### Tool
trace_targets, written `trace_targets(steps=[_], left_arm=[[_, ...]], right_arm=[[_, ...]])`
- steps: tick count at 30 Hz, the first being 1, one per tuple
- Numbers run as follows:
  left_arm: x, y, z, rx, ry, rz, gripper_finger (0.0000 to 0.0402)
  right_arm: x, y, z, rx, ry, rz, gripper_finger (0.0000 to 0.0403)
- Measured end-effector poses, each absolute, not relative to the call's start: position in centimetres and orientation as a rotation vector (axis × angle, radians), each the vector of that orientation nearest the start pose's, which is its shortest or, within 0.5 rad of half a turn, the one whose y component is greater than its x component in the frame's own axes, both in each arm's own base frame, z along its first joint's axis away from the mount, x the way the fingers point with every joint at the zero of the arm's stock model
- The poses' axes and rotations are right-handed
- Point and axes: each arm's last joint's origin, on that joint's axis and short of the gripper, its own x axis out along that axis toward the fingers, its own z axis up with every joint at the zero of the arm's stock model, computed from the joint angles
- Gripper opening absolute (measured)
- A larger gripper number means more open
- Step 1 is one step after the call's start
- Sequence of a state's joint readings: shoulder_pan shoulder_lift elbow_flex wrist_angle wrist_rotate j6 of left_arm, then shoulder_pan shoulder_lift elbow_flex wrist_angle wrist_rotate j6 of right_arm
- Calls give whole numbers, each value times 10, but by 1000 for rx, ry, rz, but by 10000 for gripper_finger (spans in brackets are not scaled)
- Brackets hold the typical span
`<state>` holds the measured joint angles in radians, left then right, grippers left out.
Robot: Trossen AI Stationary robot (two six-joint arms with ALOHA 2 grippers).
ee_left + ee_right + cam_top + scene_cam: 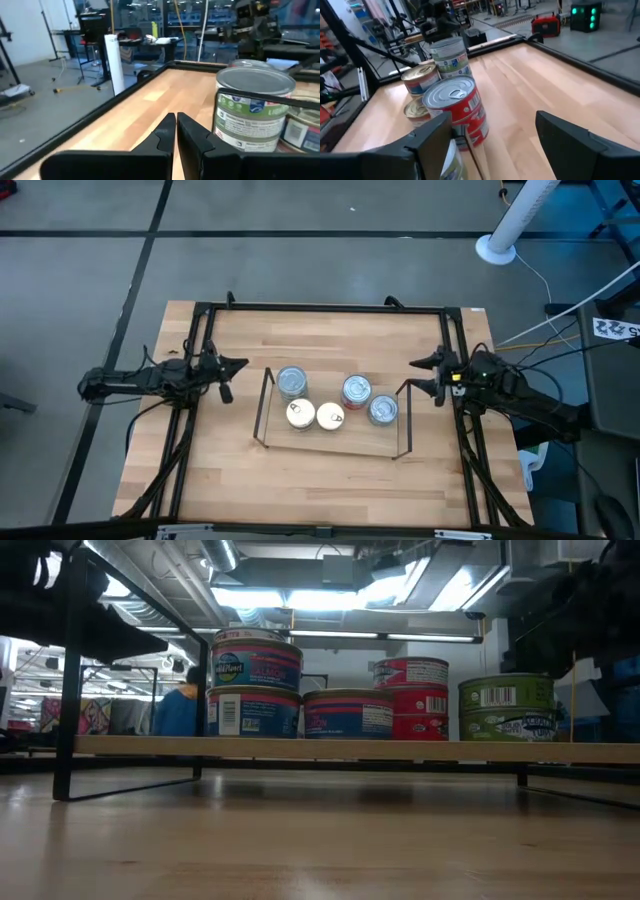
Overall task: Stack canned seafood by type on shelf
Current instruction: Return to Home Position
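Note:
The shelf is a light-wood board with black wire uprights, standing mid-table. Several tins rest on it by their flat bottoms. A green-labelled stack stands at the left; it also shows in the left wrist view. Two gold-topped tins sit in the middle. A red-labelled stack and a silver-topped tin are at the right. My left gripper is shut and empty, left of the shelf. My right gripper is open and empty, right of the shelf.
A black frame runs along the table's edges. The low view shows the shelf board raised on its wire legs, with a gap beneath. A white post stands on the floor beyond the far right corner. Bare wood lies near and far of the shelf.

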<state>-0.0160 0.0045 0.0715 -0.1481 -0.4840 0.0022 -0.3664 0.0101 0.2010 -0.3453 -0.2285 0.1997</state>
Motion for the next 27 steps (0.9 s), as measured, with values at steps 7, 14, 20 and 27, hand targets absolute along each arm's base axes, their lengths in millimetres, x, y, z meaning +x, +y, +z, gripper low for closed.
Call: trace_targets(steps=[7,14,20,27], left_arm=[[89,15,173,-95,53,502,13],[89,16,173,-119,47,513,13],[89,16,173,-132,43,514,13],[89,16,173,-132,43,514,13]], right_arm=[[81,-23,191,113,102,-116,287],[86,-25,182,62,67,-110,287],[90,-26,175,40,18,-66,287],[91,-27,174,31,14,-108,287]])
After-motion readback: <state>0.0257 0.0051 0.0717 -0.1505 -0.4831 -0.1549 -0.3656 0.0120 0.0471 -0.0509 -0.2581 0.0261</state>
